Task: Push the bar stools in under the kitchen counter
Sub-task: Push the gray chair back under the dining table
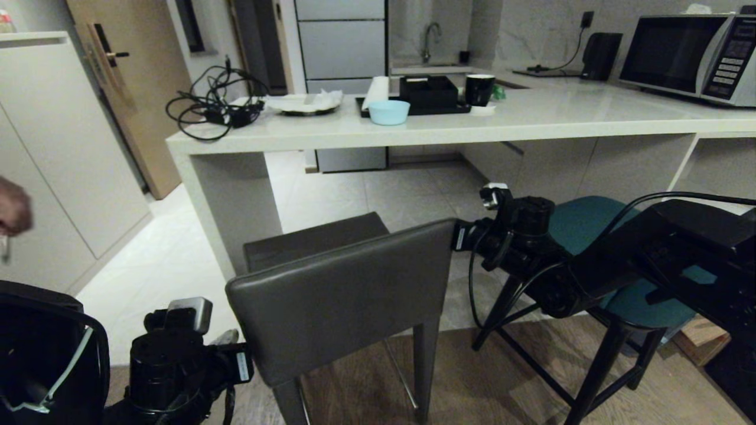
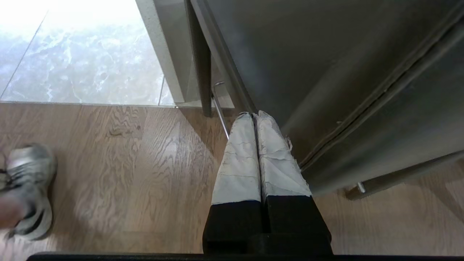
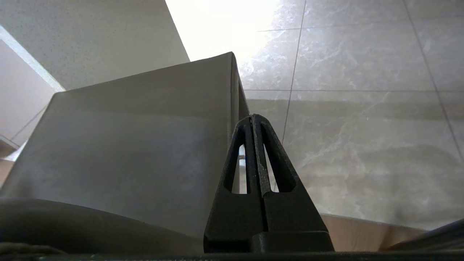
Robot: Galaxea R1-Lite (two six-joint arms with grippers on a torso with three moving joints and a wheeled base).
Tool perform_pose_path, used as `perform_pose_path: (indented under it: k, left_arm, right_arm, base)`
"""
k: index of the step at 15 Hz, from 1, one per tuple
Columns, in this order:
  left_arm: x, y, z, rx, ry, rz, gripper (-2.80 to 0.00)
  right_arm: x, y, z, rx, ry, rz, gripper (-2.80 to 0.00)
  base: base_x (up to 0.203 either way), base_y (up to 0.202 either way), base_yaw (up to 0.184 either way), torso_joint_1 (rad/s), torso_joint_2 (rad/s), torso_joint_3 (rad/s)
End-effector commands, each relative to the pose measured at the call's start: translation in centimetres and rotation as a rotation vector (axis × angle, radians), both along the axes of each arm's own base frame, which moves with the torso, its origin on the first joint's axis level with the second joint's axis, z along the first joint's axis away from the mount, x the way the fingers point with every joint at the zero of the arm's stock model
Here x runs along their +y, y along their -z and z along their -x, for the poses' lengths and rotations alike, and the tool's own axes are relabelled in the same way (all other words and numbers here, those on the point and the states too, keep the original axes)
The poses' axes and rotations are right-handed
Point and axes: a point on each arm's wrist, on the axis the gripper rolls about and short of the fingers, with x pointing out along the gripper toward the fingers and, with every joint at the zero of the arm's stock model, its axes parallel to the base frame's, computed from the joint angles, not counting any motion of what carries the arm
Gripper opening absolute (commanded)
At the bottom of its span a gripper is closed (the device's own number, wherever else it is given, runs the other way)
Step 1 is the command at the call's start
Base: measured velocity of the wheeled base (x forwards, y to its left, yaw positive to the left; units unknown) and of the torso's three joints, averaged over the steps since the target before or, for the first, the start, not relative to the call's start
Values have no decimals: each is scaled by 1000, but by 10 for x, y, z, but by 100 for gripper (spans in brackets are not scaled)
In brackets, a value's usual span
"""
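Observation:
The dark grey bar stool (image 1: 342, 295) stands in front of me, its seat only partly under the white kitchen counter (image 1: 531, 118). The teal bar stool (image 1: 585, 224) stands to its right, behind my right arm, with its seat near the counter edge. My left gripper (image 1: 227, 341) is shut, low at the left edge of the grey backrest; its white-taped fingertips (image 2: 250, 123) lie beside the grey stool (image 2: 326, 72). My right gripper (image 1: 458, 235) is shut and empty at the backrest's upper right corner, pointing along the side of the grey stool (image 3: 137, 145).
A person's hand (image 1: 12, 206) shows at the far left, and a shoe (image 2: 29, 188) stands on the wood floor near my left arm. The counter carries cables (image 1: 212, 106), a blue bowl (image 1: 388, 111), a black tray (image 1: 428, 94), a mug (image 1: 479, 88) and a microwave (image 1: 691, 56).

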Motion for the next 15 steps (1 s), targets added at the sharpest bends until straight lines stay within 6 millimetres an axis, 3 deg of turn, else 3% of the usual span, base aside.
perform_pose_path:
  k: [1, 5, 8, 15]
  left_arm:
    - [0, 1, -7, -15, -18, 6, -280]
    - [2, 3, -26, -39, -54, 12, -280]
    - [7, 8, -46, -53, -82, -19, -280]
    - [14, 20, -87, -81, -88, -73, -280]
  right_arm:
    - [4, -7, 3, -11, -12, -22, -280]
    - [13, -27, 17, -35, -41, -57, -280]
    - [23, -31, 31, -30, -77, -63, -280]
    - [31, -18, 51, -24, -118, -60, -280]
  base:
    - [0, 0, 0, 0, 0, 0]
    - [0, 0, 0, 0, 0, 0]
    - [0, 0, 0, 0, 0, 0]
    - [0, 0, 0, 0, 0, 0]
